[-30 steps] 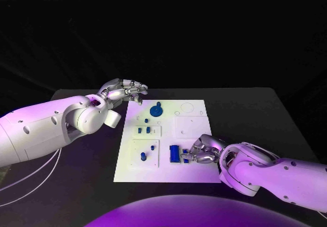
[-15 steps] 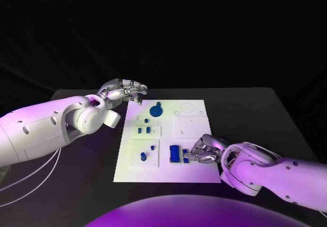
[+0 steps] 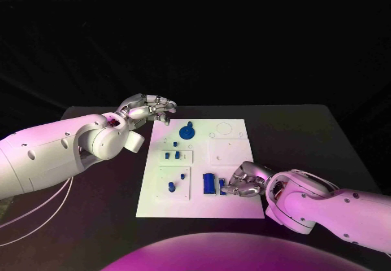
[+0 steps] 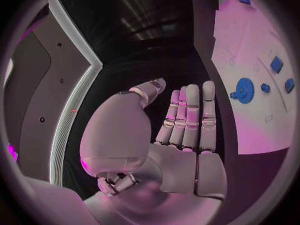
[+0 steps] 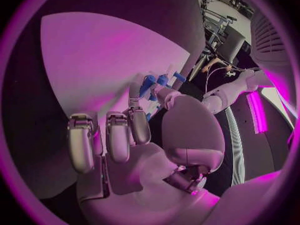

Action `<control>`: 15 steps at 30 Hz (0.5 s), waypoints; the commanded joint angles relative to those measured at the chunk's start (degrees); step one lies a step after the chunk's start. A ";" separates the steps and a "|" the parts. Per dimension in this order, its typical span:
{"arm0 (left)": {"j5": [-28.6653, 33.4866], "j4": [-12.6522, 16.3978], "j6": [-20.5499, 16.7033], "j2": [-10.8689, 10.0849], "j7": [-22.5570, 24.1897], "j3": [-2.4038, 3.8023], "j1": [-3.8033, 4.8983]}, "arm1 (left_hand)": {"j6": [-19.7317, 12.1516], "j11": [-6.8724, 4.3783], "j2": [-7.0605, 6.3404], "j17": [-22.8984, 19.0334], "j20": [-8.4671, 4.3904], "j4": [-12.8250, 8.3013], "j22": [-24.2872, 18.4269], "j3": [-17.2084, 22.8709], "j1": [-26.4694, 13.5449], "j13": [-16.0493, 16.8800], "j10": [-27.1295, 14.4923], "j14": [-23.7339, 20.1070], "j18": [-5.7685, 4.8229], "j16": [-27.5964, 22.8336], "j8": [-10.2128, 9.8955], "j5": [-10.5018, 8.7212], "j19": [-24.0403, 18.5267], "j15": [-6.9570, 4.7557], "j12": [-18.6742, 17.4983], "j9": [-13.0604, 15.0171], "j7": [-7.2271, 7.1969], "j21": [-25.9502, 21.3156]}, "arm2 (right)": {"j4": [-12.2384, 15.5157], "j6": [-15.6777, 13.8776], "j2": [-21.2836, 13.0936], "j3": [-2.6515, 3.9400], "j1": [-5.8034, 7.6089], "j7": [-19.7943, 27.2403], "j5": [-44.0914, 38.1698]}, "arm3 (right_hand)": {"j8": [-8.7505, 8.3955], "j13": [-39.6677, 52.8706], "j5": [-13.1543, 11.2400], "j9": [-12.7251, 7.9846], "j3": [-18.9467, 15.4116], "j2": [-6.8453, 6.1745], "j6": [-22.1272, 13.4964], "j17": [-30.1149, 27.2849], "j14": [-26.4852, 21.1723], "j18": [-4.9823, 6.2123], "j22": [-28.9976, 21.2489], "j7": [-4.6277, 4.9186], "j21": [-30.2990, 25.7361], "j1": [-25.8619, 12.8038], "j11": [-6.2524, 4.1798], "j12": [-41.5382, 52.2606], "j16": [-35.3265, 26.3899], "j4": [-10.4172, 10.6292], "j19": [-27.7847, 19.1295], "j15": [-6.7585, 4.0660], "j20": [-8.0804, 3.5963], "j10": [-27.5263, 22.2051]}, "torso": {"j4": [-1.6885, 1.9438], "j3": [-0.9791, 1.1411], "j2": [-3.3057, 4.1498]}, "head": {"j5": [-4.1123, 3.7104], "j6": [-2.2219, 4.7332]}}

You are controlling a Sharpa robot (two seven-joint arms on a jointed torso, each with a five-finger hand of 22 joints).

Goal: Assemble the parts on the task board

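The right hand (image 3: 245,182) seems to pinch a small blue part (image 3: 221,187) on the task board (image 3: 232,209); the left hand (image 3: 147,108) (empty, fingers together) hangs just beyond the board's far corner.

A big black table (image 3: 302,135) sits under everything. It is dark and flat. Thin white cables (image 3: 40,212) hang down in loops at its near left side, over the table's edge. Behind the table it is all black. A chair (image 5: 232,41) stands in the room, far from the table.
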 commanded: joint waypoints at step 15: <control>-0.04 0.07 0.41 0.00 0.17 0.04 0.03 | -0.41 0.19 0.42 -0.07 0.23 0.32 -0.05 0.07 -0.35 -0.07 -0.16 -0.16 0.62 0.29 0.34 -0.24 -0.05 0.23 -0.12 -0.11 0.14 -0.24 | -0.56 1.29 0.24 -0.07 -0.09 0.63 -0.63 | -0.29 6.74 -0.63 -0.16 -0.27 0.33 0.62 12.38 5.36 -0.75 14.96 -0.02 0.38 -0.27 0.04 0.30 0.22 0.40 5.87 -0.30 -0.19 0.79 | 0.03 0.00 0.00 | -0.05 0.00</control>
